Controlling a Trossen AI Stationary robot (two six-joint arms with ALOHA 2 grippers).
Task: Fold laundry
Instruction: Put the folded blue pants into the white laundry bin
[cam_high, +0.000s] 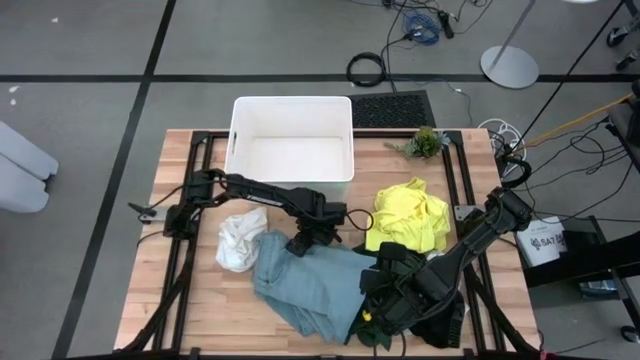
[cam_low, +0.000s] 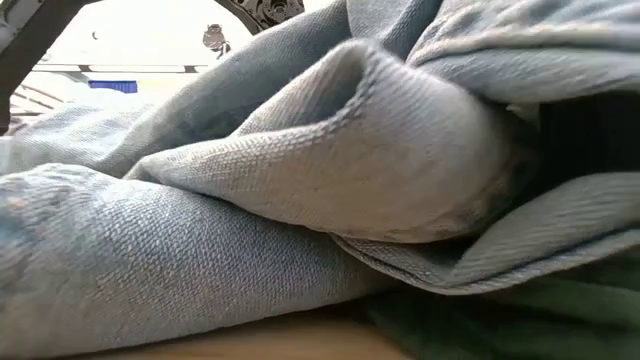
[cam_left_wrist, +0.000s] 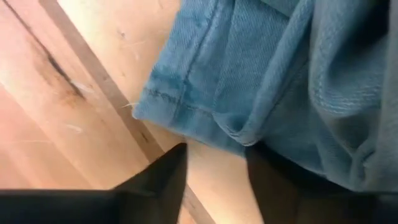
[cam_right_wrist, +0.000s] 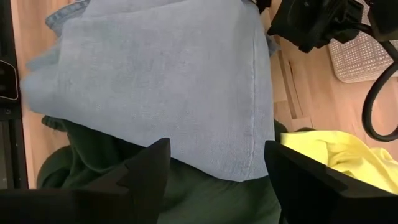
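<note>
The laundry lies in a heap on the wooden table. A light blue garment (cam_high: 310, 280) (cam_low: 300, 200) is spread at the near middle. A small white cloth (cam_high: 240, 238) lies to its left, and a bright yellow one (cam_high: 410, 215) beyond it to the right. A dark green garment (cam_right_wrist: 93, 155) shows under its near right part. My left gripper (cam_high: 303, 243) (cam_left_wrist: 217, 149) points down at the blue garment's far edge, open, with bare wood between its fingers. My right gripper (cam_high: 375, 300) (cam_right_wrist: 217, 180) hangs open above the blue and green cloth. My left gripper comes from above at the blue garment's stitched hem (cam_left_wrist: 186, 118). One fingertip (cam_left_wrist: 261, 165) stands right at the folded hem edge (cam_left_wrist: 239, 138), and the other is on the bare wood side. Whether either finger touches the cloth, I cannot tell.
A rigid white tub (cam_high: 240, 130) stands at the table's far middle. A small green plant (cam_high: 425, 142) sits at the far right. Black frame rails (cam_high: 185, 260) run along both table sides. Bare wood shows at the near left.
</note>
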